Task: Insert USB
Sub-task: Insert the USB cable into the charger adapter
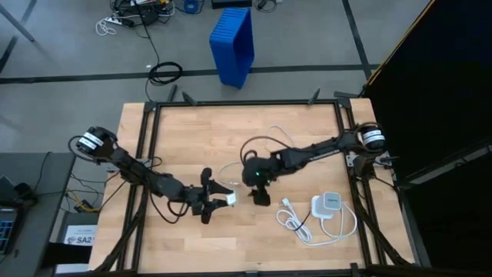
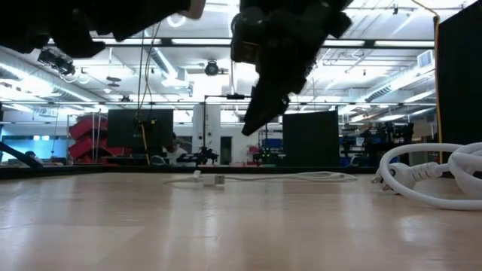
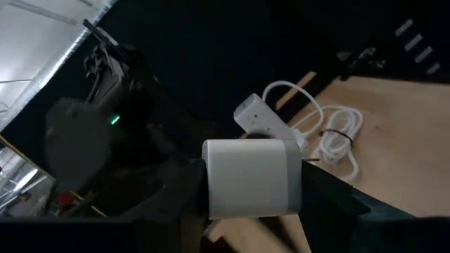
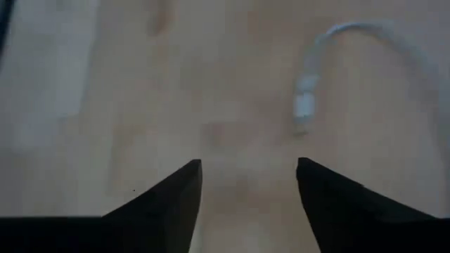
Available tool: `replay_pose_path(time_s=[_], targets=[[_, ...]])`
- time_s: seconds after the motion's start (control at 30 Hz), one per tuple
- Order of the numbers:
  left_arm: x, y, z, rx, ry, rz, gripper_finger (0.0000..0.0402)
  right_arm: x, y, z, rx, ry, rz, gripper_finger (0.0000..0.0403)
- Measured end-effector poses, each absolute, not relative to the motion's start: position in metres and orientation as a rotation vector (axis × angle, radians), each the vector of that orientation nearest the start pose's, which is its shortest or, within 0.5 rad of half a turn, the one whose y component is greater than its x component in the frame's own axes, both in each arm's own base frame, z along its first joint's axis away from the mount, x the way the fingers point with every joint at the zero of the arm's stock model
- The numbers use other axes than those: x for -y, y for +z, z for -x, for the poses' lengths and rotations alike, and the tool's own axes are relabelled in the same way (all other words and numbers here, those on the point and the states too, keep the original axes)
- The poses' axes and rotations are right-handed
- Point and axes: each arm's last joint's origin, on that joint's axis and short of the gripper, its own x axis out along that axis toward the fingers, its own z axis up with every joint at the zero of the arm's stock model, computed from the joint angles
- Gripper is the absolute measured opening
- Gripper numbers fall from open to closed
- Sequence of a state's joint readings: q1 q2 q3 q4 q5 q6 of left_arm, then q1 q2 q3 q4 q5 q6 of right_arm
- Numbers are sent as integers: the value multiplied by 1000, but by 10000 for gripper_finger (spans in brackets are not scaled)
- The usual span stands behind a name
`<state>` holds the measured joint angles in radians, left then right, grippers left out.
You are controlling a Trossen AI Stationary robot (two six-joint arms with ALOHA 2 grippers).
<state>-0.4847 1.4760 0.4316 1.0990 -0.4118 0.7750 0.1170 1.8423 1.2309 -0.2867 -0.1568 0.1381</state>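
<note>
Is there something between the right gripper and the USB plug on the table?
Nothing visible. The right gripper hangs open above bare wood, and the USB plug lies apart just ahead. The left gripper holds the charger block off to the side.

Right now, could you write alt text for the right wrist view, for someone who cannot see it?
The right gripper hangs open above the bare wooden table, its two dark fingers apart and holding nothing. Just beyond them the USB lies on the wood, its thin white cable curving away from the small plug.
</note>
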Motion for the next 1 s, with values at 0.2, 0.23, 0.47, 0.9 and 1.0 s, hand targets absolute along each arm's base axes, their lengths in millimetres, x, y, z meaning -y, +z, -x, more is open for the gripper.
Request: replay_pose_path(time_s=[0.2, 0.23, 0.47, 0.9, 1.0], targets=[[114, 178, -245, 21, -22, -749, 163, -53, 153, -353, -683, 284, -281, 219], [115, 178, -247, 18, -19, -739, 163, -53, 145, -346, -626, 311, -323, 216], [123, 176, -277, 13, -34, -779, 163, -66, 131, -303, -47, 456, -476, 198], [131, 170, -348, -39, -70, -878, 163, -87, 131, -295, 17, 485, -470, 213], [132, 172, -349, -38, -76, -878, 163, -87, 131, -295, 10, 489, -464, 216]])
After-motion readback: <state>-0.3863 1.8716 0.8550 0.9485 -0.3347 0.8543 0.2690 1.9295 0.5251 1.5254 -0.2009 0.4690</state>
